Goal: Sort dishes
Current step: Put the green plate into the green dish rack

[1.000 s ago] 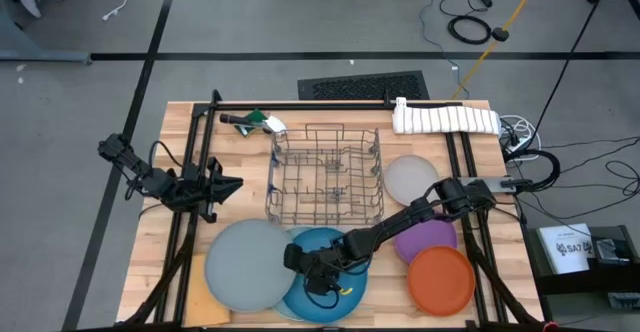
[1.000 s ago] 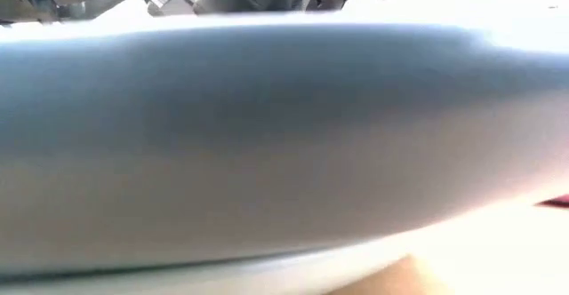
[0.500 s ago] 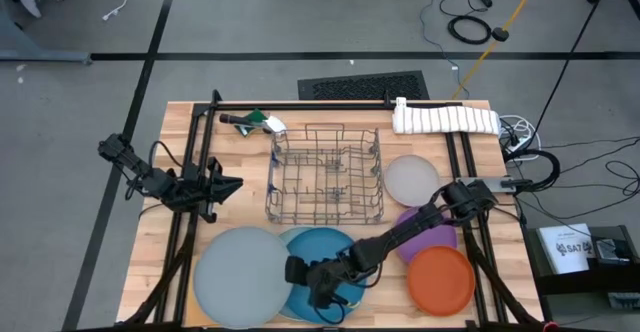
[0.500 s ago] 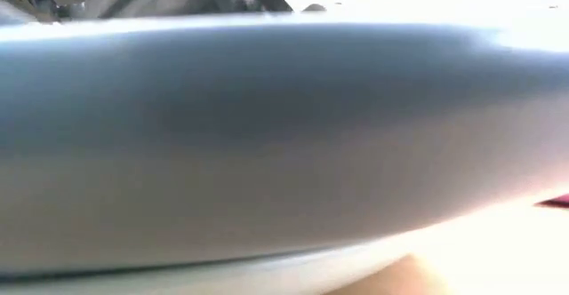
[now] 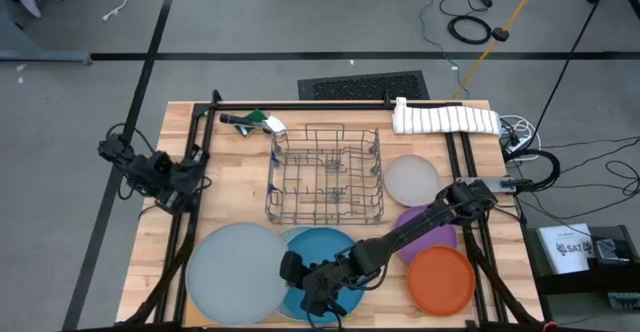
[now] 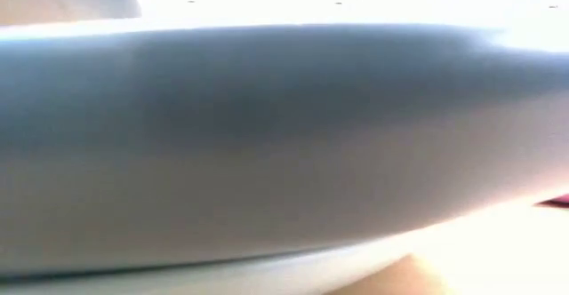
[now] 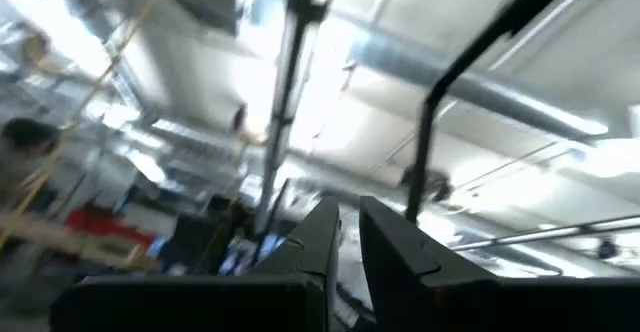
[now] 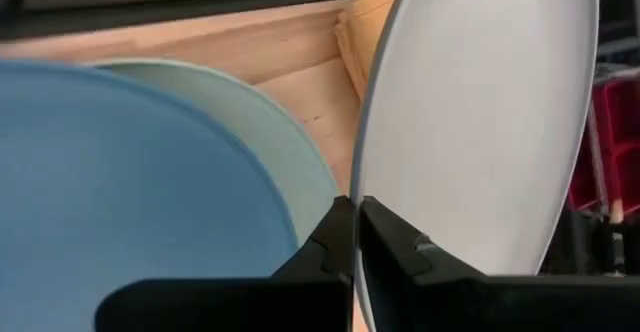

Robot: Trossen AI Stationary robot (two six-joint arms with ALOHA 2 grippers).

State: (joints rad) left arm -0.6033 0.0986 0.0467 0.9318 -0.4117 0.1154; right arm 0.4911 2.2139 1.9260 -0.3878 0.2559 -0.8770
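My right gripper [image 5: 292,268] is shut on a large grey-blue plate [image 5: 235,272] at the near left of the table. That plate's underside fills the low view [image 6: 267,144]. Beside it a bright blue plate [image 5: 335,257] lies on a pale teal one [image 8: 270,142]. A light grey plate [image 5: 411,179], a purple plate [image 5: 430,237] and an orange plate [image 5: 440,280] lie flat on the right. My left gripper [image 7: 348,222] is shut on nothing, points up at the ceiling, and sits by the left edge [image 5: 180,177]. My right gripper pinches the grey-blue plate's rim [image 8: 362,187] between its two fingers, on the plate's right side next to the blue plate. It reaches in from the table's right, slanting down. The held side is raised above the blue plate; whether the plate's other side touches the table, I cannot tell.
A wire rack [image 5: 328,175] stands mid-table behind the plates. A rolled white towel [image 5: 445,119] and a black-handled brush [image 5: 255,122] lie along the far edge. A tan sheet [image 8: 365,32] lies at the near left corner under the lifted plate.
My right gripper has risen and drawn toward the near left, taking the grey-blue plate with it; the plate now stands higher and farther left, off the blue plate. My left gripper has tipped upward and pulled back toward the left edge.
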